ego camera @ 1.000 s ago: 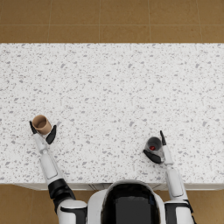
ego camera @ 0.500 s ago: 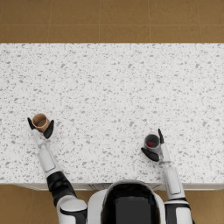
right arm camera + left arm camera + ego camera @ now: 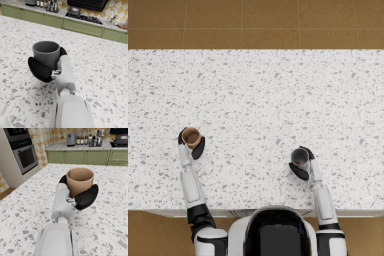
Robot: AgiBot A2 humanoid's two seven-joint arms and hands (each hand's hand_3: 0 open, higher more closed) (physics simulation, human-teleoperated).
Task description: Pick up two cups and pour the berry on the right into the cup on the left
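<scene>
A tan cup [image 3: 191,136] [image 3: 79,180] stands upright in my left hand [image 3: 191,144] [image 3: 83,196], whose dark fingers wrap around its side, at the left of the speckled counter [image 3: 258,100]. A grey cup [image 3: 299,157] [image 3: 46,53] stays upright in the grip of my right hand [image 3: 302,166] [image 3: 42,68] at the right, nearer the front edge. In the head view the grey cup's inside looks dark; the berry cannot be made out. The right wrist view does not show into the cup.
The white terrazzo counter stretches wide between and beyond the two cups. Its front edge [image 3: 258,211] lies close to my forearms. Green kitchen cabinets [image 3: 75,156] and an oven [image 3: 25,156] stand well behind the counter.
Both hands have risen away from the front edge with their cups. The left cup moved right and slightly up; the right cup moved up too.
</scene>
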